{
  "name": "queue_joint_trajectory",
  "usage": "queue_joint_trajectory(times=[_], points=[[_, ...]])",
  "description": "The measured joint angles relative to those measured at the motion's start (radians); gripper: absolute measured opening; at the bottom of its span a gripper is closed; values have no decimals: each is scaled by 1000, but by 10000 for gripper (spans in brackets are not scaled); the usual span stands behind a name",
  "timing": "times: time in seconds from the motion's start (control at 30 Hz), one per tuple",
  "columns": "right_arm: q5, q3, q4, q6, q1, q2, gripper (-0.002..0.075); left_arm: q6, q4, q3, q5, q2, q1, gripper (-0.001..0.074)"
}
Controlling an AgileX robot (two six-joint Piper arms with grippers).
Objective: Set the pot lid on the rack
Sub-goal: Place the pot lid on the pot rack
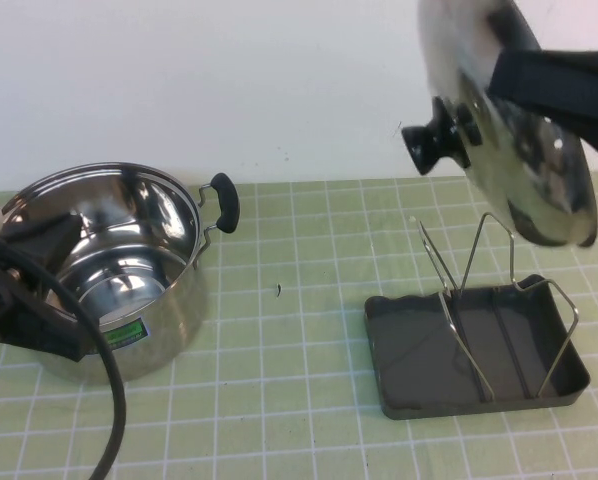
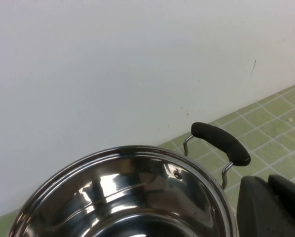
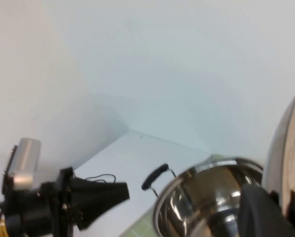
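Green mat (image 1: pixel 309 420); wrist-only wall corner (image 3: pixel 123 131)

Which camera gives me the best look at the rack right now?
The high view: the rack shows whole, wire loops upright, with the pot lid held above it by the right end effector. Neither wrist view shows it. Left end effector sits at the pot.

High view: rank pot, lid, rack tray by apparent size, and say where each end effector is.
1. pot
2. rack tray and lid: alike, and the lid is raised, so unsure.
Right end effector holds the lid above the rack; left end effector sits at the pot.
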Motion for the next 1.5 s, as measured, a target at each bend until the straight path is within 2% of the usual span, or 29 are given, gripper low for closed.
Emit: queue_joint_trajectory(times=[0.33, 0.67, 0.87, 1.5], points=[[-58, 177, 0, 11, 0, 7, 17, 4, 2, 0, 2, 0, 0, 2], [-64, 178, 10, -17, 0, 59, 22, 4, 4, 0, 2, 0, 0, 1], [-42, 174, 18, -21, 0, 112, 54, 4, 4, 0, 0, 0, 0, 1], [25, 111, 3, 42, 0, 122, 46, -1, 52, 0, 2, 0, 0, 1]])
